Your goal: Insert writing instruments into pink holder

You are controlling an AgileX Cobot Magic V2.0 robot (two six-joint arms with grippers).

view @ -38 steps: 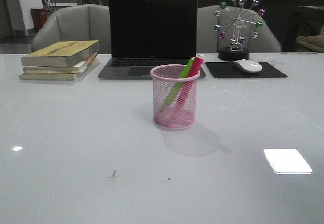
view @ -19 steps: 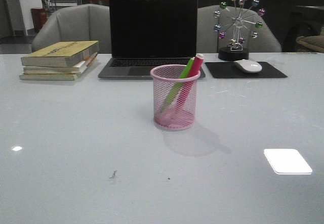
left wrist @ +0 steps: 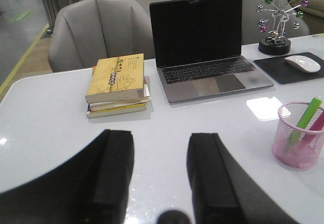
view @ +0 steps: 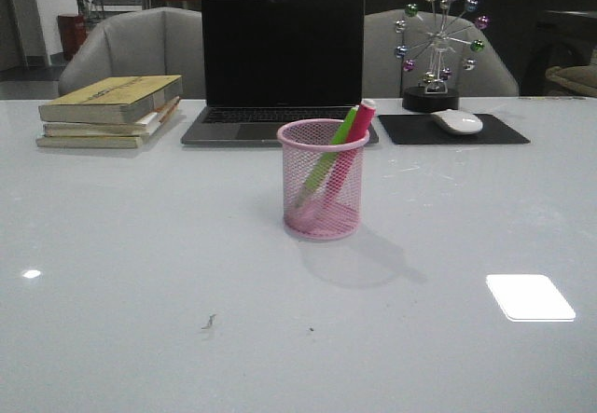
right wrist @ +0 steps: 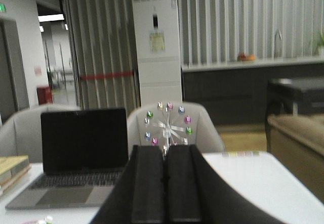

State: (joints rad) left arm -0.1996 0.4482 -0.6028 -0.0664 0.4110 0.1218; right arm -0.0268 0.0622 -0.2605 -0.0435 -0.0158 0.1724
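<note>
Markers both in the cup

Green marker (view: 328, 157) and pink marker (view: 349, 155) lean inside the pink holder (view: 323, 179) mid-table; nothing looks left to insert. Left gripper (left wrist: 161, 176) is spread and empty, right gripper (right wrist: 165, 191) pressed together, both well clear

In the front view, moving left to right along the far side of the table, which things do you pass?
Stack of books → laptop → spinning ball ornament → computer mouse on its mouse pad.
</note>
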